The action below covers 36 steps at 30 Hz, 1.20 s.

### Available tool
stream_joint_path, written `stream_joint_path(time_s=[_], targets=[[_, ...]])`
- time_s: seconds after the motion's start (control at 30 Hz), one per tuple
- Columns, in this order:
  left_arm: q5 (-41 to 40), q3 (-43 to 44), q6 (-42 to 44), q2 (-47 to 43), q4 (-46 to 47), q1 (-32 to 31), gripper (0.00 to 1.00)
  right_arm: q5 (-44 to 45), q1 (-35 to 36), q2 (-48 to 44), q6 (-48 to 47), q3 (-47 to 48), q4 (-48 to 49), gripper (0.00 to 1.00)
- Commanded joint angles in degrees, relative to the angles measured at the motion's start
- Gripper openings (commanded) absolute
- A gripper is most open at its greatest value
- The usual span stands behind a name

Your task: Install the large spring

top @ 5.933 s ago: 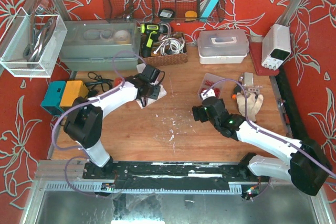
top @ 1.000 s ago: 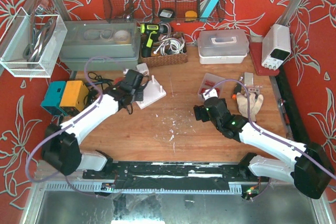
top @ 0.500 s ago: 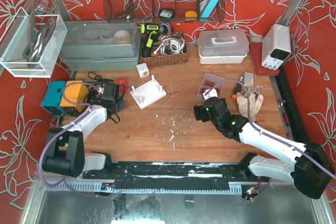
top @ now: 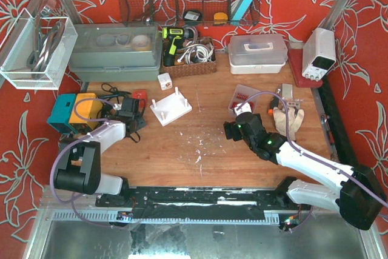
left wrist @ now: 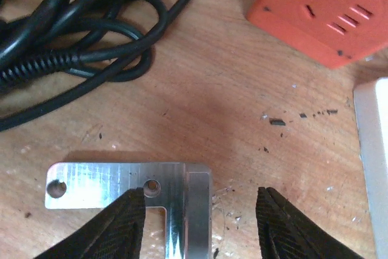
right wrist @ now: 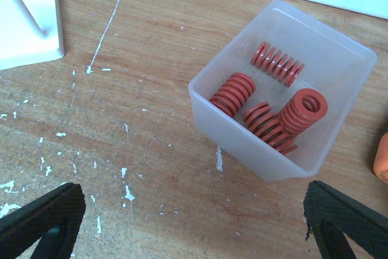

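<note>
Right wrist, large spring (right wrist: 302, 111) in clear bin (right wrist: 254, 150), beyond right tool (right wrist: 193, 225)

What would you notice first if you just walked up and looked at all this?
The bright red springs piled in a clear plastic tub jump out, right below the right arm's camera. Behind the table, the wall is red with big white flowers. Under the open left pincer, a shiny metal bracket lies on the wood, with an orange box farther off.
</note>
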Motion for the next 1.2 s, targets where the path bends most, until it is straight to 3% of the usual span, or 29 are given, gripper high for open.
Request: stream_joint_path(time_s=[0.0, 0.23, 0.27, 0.3, 0.33, 0.43, 0.57, 0.8, 0.93, 1.03, 1.17], targets=[[-1.45, 2.00, -0.37, -2.64, -1.81, 0.43, 0.58, 1.74, 0.52, -0.29, 0.56, 0.57, 0.03, 0.99], [3.30, 4.61, 3.93, -12.34, -2.18, 0.19, 0.81, 6.77, 0.44, -0.14, 2.93, 1.38, -1.88, 0.99], [5.36, 4.22, 4.77, -14.35, -0.43, 0.02, 0.85, 7.55, 0.42, -0.19, 3.10, 1.50, -2.03, 0.99], [8.12, 3.07, 5.45, -16.28, 2.33, -0.15, 0.97, 8.42, 0.36, -0.15, 3.23, 1.77, -2.32, 0.99], [11.42, 1.01, 5.72, -18.37, 5.16, -0.16, 1.00, 9.15, 0.20, -0.12, 3.43, 2.24, -3.10, 0.99], [19.77, -2.79, 5.95, -23.50, 12.62, -0.82, 1.00, 11.01, -0.40, 0.61, 2.86, 4.71, -6.48, 0.99], [25.56, -3.36, 6.52, -24.79, 15.95, -4.79, 1.00, 14.49, -1.99, 2.75, 1.72, 9.93, -13.52, 0.99], [24.30, -2.94, 12.62, -20.59, 24.19, -22.99, 1.00, 8.75, -8.89, 9.15, -2.82, 17.00, -17.23, 0.96], [25.32, -3.59, 16.57, -17.45, 29.99, -29.47, 1.00, 0.13, -14.98, 15.87, -6.15, 23.22, -19.81, 0.89], [26.20, -4.91, 18.70, -15.76, 33.18, -32.59, 1.00, -1.06, -16.27, 22.09, -9.51, 28.77, -23.81, 0.85], [23.10, -11.45, 21.62, -15.31, 38.40, -35.01, 1.00, -0.64, -18.28, 30.69, -11.61, 34.63, -28.22, 0.68]])
